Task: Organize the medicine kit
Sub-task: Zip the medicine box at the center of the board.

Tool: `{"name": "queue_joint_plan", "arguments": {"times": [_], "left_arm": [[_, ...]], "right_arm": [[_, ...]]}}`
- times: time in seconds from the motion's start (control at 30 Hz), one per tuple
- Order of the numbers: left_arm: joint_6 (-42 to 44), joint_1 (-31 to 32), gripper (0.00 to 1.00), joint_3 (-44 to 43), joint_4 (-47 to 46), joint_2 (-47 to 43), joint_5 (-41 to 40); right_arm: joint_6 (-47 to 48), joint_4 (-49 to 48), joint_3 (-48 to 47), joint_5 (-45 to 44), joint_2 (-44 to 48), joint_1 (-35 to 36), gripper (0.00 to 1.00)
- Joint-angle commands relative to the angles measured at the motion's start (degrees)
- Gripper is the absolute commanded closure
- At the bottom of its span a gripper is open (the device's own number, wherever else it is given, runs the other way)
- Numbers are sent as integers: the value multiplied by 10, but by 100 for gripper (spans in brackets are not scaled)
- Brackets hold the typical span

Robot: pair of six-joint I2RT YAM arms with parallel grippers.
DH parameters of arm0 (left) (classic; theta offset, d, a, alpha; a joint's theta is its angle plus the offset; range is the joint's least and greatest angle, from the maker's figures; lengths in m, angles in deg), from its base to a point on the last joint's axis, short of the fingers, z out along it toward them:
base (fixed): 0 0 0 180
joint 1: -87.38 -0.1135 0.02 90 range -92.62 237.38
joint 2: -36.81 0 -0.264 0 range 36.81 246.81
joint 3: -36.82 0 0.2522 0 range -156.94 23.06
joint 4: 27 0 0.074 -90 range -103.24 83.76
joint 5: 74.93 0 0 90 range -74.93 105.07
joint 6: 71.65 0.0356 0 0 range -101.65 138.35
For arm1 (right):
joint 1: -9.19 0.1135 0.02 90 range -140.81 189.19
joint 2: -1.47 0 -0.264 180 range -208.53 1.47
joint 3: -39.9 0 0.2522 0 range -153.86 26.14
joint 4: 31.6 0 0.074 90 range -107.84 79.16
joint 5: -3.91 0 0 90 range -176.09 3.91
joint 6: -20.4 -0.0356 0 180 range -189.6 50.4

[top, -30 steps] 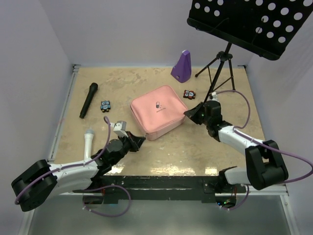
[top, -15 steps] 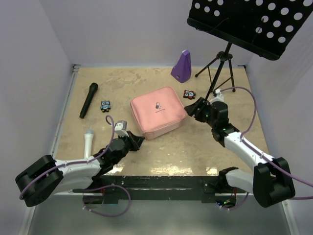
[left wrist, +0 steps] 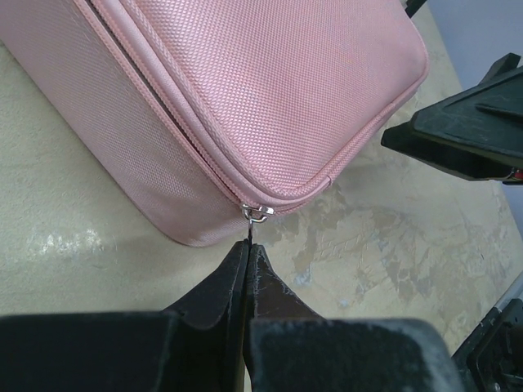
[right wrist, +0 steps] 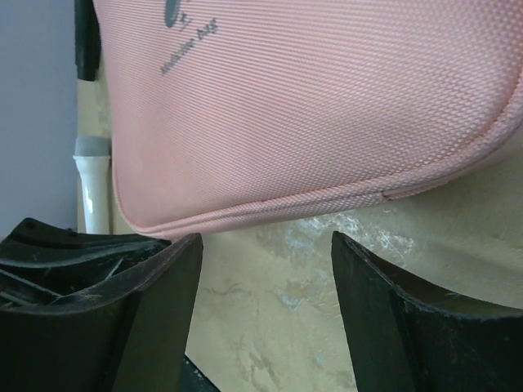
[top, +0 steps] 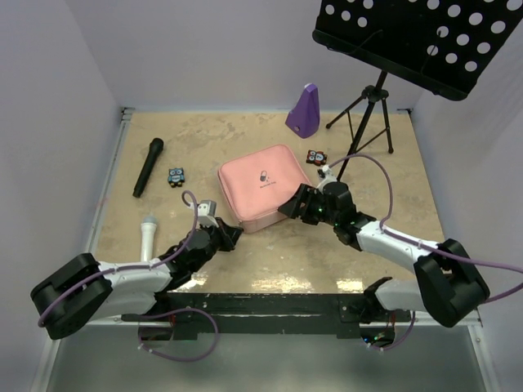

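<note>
left gripper [left wrist: 248, 247]: pressed together, pinching the zipper pull [left wrist: 258, 211] at its tips.
medicine kit [left wrist: 270, 90]: partly unzipped, just beyond those tips on the counter [left wrist: 368, 245].
right gripper [right wrist: 265, 242]: spread, kit's edge just ahead.
step: likely continuing the unzip.
next: draw the pull along the seam; right gripper steadies.

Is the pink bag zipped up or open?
Partly open. The pink fabric zip case lies flat and partly unzipped, a narrow gap showing along one side, its zipper pull at the corner.
</note>
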Motion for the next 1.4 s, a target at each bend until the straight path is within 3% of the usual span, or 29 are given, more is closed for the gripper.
{"name": "queue_joint_plan", "arguments": {"times": [0.0, 0.5, 0.77, 0.9, 1.13, 1.37], "left_arm": [[26, 2, 100, -9, 4, 21, 33], [28, 19, 100, -18, -33, 60, 75], [25, 27, 100, -32, -68, 105, 99], [27, 30, 100, -42, -76, 119, 101], [32, 30, 100, -65, -94, 144, 105], [41, 30, 100, -91, -95, 164, 103]], "right_arm": [[-5, -23, -18, -24, -22, 0, 32], [45, -33, -96, -14, -105, -103, 34], [65, -31, -157, 0, -167, -111, 34], [79, -13, -160, -2, -146, -111, 34], [65, 27, -102, 6, -43, -25, 34], [8, 10, -47, 17, -33, 55, 36]]}}
